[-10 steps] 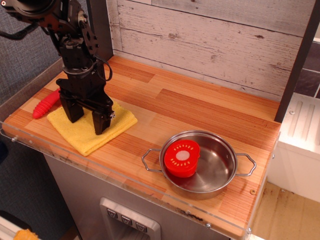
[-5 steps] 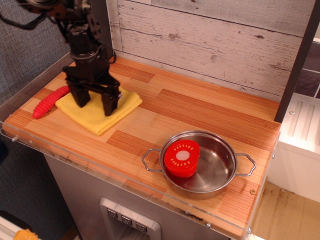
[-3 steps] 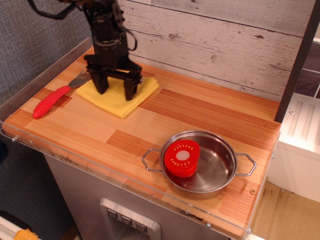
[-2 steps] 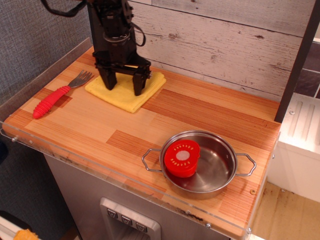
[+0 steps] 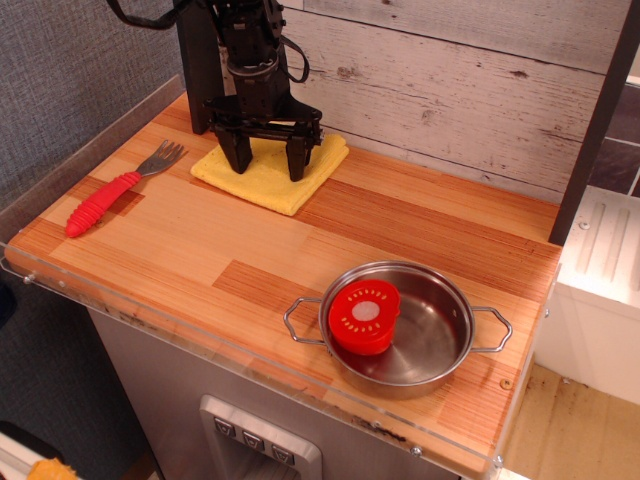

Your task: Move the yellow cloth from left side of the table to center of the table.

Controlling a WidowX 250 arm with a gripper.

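Observation:
The yellow cloth (image 5: 272, 186) lies flat on the table (image 5: 330, 235) at the back, left of centre, close to the plank wall. My gripper (image 5: 268, 164) points straight down onto it. The jaws are spread wide, with both black fingertips (image 5: 297, 166) resting on the cloth's top, one near each side. Nothing is pinched between them. The arm hides the cloth's far edge.
A red-handled fork (image 5: 104, 198) lies at the left edge. A steel pan (image 5: 440, 345) with a red round toy (image 5: 364, 315) in it stands front right. The plank wall (image 5: 430, 70) is behind, a white cabinet (image 5: 600, 285) to the right, and a clear rim (image 5: 230, 360) runs along the front.
The gripper, jaws spread on the cloth, has slid it from the front left corner away and to the right, toward the back wall. The fork is now uncovered.

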